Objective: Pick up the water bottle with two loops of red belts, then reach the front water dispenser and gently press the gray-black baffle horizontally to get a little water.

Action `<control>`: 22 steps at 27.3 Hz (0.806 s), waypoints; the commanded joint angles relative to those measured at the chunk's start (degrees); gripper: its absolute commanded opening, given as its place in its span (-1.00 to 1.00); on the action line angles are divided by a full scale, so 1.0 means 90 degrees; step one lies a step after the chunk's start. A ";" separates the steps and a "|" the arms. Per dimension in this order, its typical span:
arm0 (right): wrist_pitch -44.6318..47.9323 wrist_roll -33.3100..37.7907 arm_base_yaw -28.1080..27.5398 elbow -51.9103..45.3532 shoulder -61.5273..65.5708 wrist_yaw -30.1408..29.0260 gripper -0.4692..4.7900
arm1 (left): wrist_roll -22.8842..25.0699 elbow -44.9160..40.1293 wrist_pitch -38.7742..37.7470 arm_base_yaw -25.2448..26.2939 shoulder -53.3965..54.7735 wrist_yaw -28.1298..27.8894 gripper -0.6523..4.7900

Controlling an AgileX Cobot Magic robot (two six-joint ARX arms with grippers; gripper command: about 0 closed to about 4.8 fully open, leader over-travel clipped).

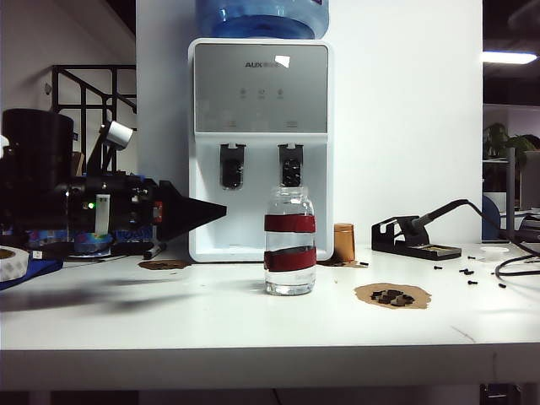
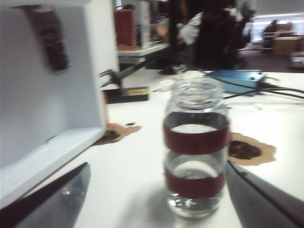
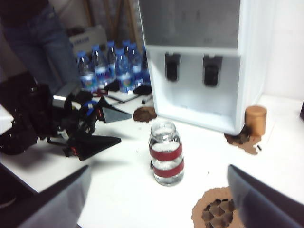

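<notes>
Water bottle [image 1: 290, 241] with two red bands stands upright on the white table [image 1: 211, 321], uncapped, in front of the water dispenser [image 1: 261, 148] and apart from it, roughly below the right lever. Gray-black baffle [image 1: 232, 165] sits untouched in the left recess. Left gripper [image 1: 192, 213] at left of the bottle, pointing at it, fingers spread, nothing held, not touching. Right gripper [image 3: 156, 202] is raised on the near side, fingers spread wide, empty; bottle lies ahead between its fingertips. Brown cylinder [image 1: 343, 242] stands right of the dispenser base.
</notes>
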 commanded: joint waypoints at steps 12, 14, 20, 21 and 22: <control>0.2237 -0.0777 0.0007 0.0019 0.2084 0.0078 1.00 | 0.0066 0.0126 -0.0002 -0.0896 0.0085 -0.0090 1.00; 0.2540 -0.0775 0.0007 0.0019 0.2295 -0.0053 1.00 | 0.0066 0.0257 -0.0109 -0.0962 0.0085 -0.0282 1.00; 0.2861 -0.0775 0.0010 0.0017 0.2992 -0.1858 1.00 | 0.0073 0.0578 -0.0663 -0.1073 0.0087 -0.0610 1.00; 0.2895 -0.0775 0.0010 0.0017 0.3033 -0.2028 1.00 | 0.0075 0.0585 -0.0721 -0.1122 0.0092 -0.0641 1.00; 0.2934 -0.0775 0.0010 0.0017 0.3053 -0.2093 1.00 | 0.0078 0.0588 -0.0736 -0.1134 0.0100 -0.0678 1.00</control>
